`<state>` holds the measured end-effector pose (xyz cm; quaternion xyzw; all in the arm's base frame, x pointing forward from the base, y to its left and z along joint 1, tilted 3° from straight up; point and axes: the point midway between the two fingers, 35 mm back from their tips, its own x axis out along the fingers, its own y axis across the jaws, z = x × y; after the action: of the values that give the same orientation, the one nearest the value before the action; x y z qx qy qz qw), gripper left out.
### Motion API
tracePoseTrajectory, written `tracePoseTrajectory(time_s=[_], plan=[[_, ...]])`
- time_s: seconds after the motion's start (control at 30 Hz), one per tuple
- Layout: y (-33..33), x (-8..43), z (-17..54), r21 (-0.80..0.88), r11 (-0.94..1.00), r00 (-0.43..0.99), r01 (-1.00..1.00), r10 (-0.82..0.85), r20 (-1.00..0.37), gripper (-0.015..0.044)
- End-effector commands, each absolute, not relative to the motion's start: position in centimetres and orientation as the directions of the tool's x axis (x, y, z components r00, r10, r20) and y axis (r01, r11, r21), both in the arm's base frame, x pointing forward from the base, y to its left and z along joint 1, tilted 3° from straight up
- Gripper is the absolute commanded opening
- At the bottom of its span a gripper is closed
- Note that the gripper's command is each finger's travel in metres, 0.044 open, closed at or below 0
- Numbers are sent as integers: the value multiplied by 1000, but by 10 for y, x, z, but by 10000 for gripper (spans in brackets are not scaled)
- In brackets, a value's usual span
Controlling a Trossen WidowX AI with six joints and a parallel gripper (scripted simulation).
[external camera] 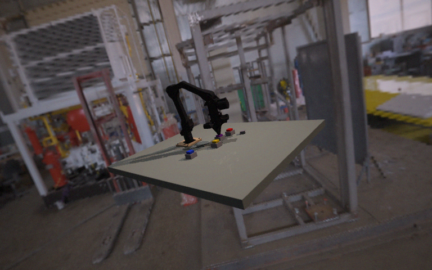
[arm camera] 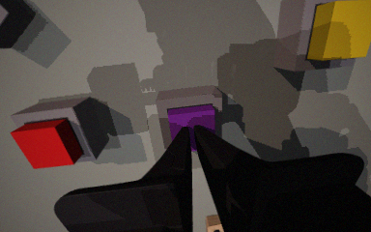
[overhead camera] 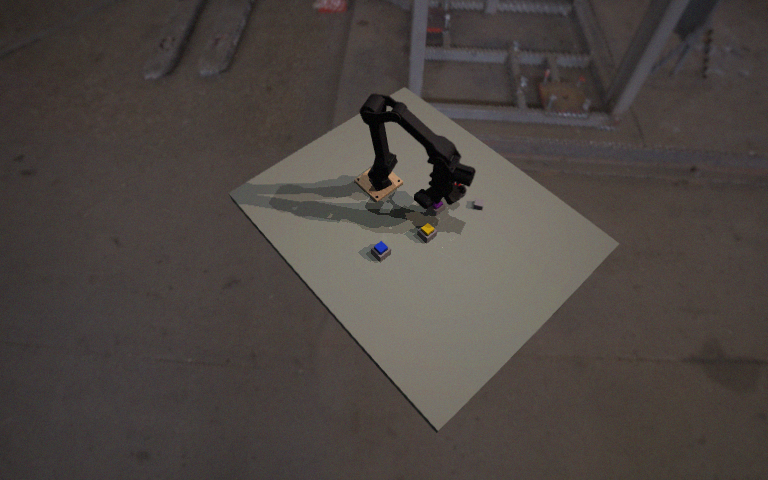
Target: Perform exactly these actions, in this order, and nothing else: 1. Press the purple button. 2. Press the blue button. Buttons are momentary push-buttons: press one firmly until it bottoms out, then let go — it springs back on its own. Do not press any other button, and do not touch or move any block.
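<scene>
Step in hand: press the purple button (arm camera: 191, 122). It sits on the worktop (overhead camera: 453, 316) between the red button (arm camera: 42, 142) and the yellow button (arm camera: 337, 30), with the blue button (overhead camera: 380, 247) further out beyond the yellow one.

The gripper (arm camera: 192, 130) points down with its fingers pressed together and nothing between them, forming a single narrow tip. In the wrist view that tip lies over the middle of the purple cap; whether it already touches the cap cannot be told.

Procedure, as judged from this position:
1. Keep the tip over the centre of the cap, so it does not slide off the edge onto the grey housing.
2. Drive straight down, without sideways motion, until the cap bottoms out.
3. Lift straight up and let the cap spring back.
4. Rise above the yellow button before crossing to the blue one.

Caution: a small grey block (overhead camera: 478, 204) lies near, beyond the red button. Keep off it.
</scene>
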<state>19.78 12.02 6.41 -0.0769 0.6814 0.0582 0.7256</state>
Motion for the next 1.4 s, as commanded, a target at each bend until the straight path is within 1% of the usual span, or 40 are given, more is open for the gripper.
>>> tracePoseTrajectory(time_s=[0.0, 0.6, 0.73, 0.93, 1.13, 1.37], plan=[[119, 197, 57, -41, 980, 58, -194, -30, -998, 20], [119, 197, 57, -41, 980, 58, -194, -30, -998, 20], [120, 196, 89, -40, 980, 59, -194, -29, -998, 20], [120, 195, 94, -40, 980, 58, -194, -30, -998, 20], [122, 192, 152, -40, 980, 58, -194, -29, -998, 20], [117, 197, 154, -40, 980, 58, -194, -29, -998, 20]])
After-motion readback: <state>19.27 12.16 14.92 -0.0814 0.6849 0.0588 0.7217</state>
